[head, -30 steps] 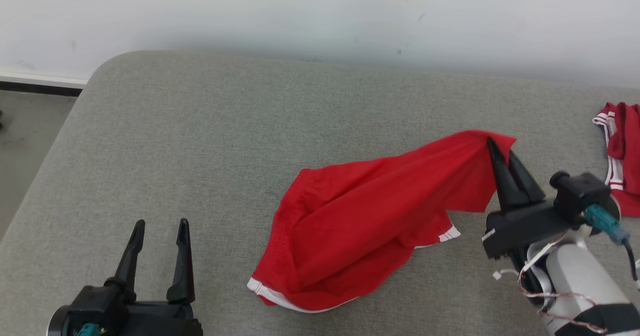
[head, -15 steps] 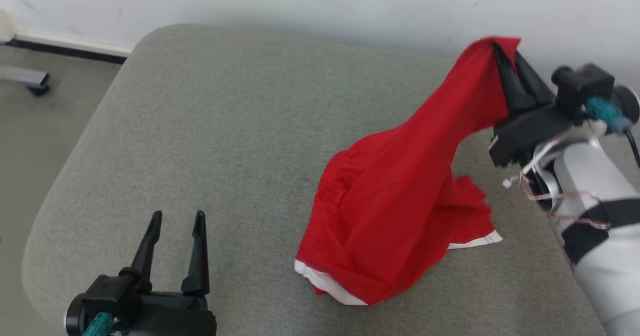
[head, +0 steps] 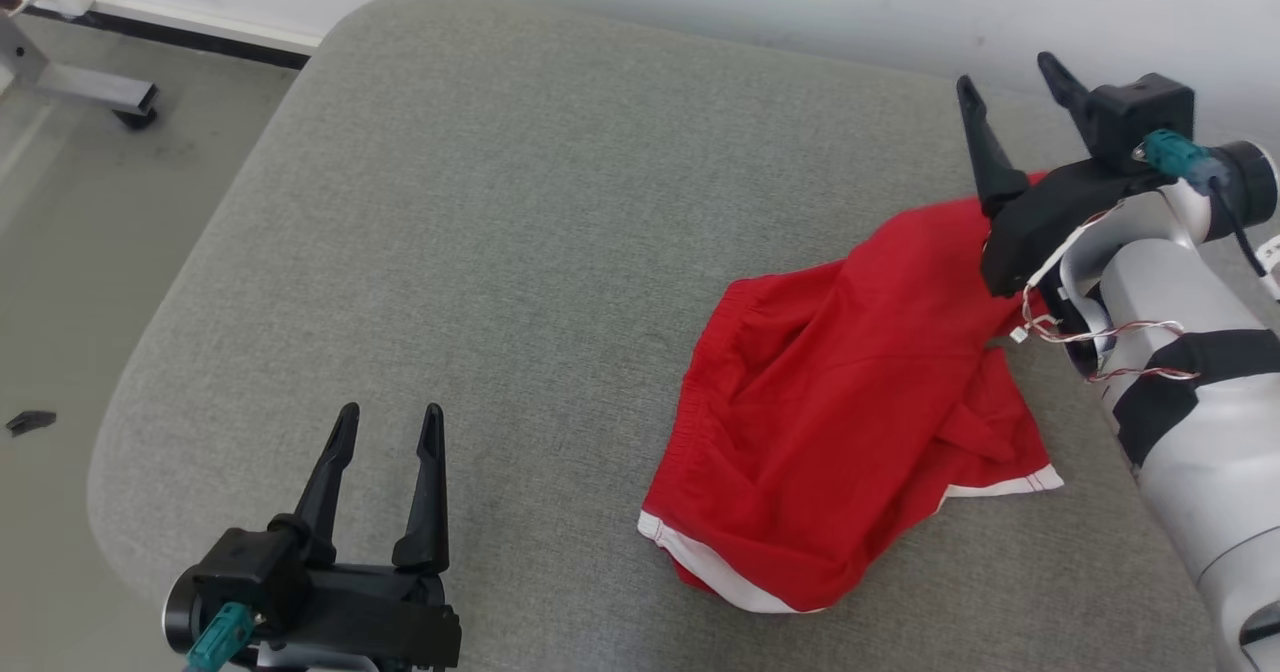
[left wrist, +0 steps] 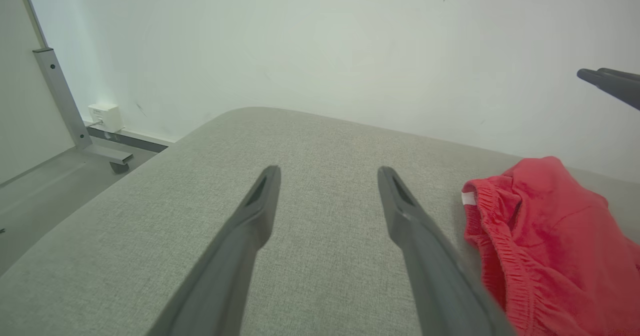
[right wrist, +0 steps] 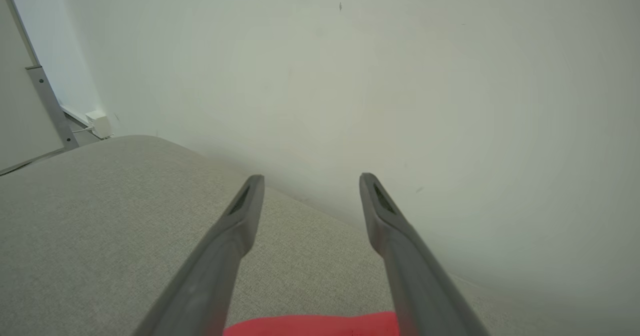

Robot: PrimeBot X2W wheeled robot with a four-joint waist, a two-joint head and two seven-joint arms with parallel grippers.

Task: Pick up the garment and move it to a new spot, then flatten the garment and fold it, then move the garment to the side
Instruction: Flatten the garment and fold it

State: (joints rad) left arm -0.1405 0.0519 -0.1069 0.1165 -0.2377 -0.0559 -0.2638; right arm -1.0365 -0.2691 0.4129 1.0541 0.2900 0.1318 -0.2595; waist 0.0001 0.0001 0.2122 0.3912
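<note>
Crumpled red fabric shorts [head: 840,422] with white hems lie bunched on the grey fabric surface [head: 480,202], the wide-spread, empty right tool [head: 1004,69] just above their far edge, the wide left tool [head: 390,409] well apart, so flattening could pinch doubled layers.

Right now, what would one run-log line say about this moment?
garment: red fabric shorts with white trim, crumpled on grey upholstered cushion | right gripper: open, empty | left gripper: open, empty | fold: not started
</note>
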